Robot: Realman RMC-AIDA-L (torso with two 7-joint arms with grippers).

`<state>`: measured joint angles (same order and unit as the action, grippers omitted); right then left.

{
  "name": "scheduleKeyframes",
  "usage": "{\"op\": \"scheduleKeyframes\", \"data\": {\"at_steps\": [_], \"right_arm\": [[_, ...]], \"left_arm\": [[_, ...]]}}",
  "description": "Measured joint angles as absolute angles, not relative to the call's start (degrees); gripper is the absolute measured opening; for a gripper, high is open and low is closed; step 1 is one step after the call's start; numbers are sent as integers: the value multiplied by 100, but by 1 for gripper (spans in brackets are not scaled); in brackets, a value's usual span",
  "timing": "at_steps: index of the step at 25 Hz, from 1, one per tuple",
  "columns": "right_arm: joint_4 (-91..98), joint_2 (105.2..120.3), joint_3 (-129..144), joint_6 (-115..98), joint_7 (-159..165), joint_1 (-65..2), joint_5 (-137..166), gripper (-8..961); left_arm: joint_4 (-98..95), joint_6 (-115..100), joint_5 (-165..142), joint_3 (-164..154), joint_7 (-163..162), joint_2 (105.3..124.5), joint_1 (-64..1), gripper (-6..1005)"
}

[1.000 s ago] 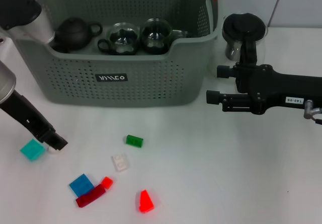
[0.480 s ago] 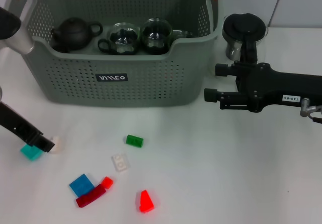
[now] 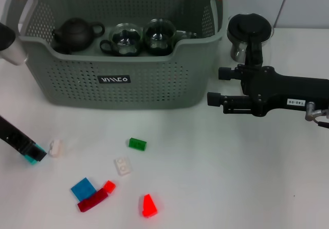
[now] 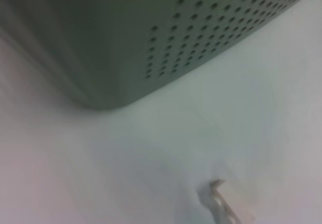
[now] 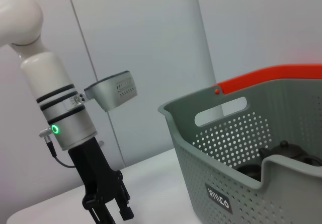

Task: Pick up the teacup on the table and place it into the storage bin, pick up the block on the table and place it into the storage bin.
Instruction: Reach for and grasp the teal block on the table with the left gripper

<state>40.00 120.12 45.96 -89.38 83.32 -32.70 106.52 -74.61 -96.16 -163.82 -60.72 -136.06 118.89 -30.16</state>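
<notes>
We see our left gripper (image 3: 35, 154) low on the table (image 3: 216, 177), at the left edge, directly over the teal block (image 3: 31, 159), of which only a small corner shows. The jaws are part open and not yet closed on it, though the fingertips hide the block. The small white block (image 3: 55, 147) lies just beside them.

The block is hard plastic and very light, so we judge that it will not bend or break, but it is smooth and flat and can slip or slide away. We think the best hold is on two opposite side faces, with the jaws low to the table.

The storage bin (image 3: 154, 85) stands behind, with a dark teapot (image 3: 74, 33) and glass cups (image 3: 126, 37) already inside. Our right gripper (image 3: 218, 87) hovers beside the bin with jaws wide and empty, in front of the glass jug (image 3: 248, 36).
</notes>
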Motion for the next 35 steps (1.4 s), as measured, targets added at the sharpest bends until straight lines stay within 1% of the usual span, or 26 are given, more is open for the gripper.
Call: {"op": "scheduleKeyframes", "data": {"at_steps": [5, 15, 24, 29, 35], "right_arm": [[3955, 12012, 4596, -8938, 8331, -3270, 10653, 885], [3938, 12006, 4599, -8929, 8332, -3262, 10652, 884], [3937, 12005, 4596, -8915, 8332, -3253, 10677, 884], [3932, 12006, 4594, -8902, 8332, -3235, 10679, 884], [3928, 12005, 4588, -8902, 8332, -3226, 10679, 884]], "left_arm": [[-7313, -9342, -16382, -6113, -13378, 11912, -2993, 574], [-6985, -9064, -16383, -6170, -13370, 11817, -3029, 575], [-6876, -8866, -16392, -6281, -13410, 11788, -3032, 575], [-6709, -8761, -16392, -6445, -13412, 11736, -3057, 575], [-6681, -8747, -16392, -6451, -13419, 11733, -3061, 575]]}}
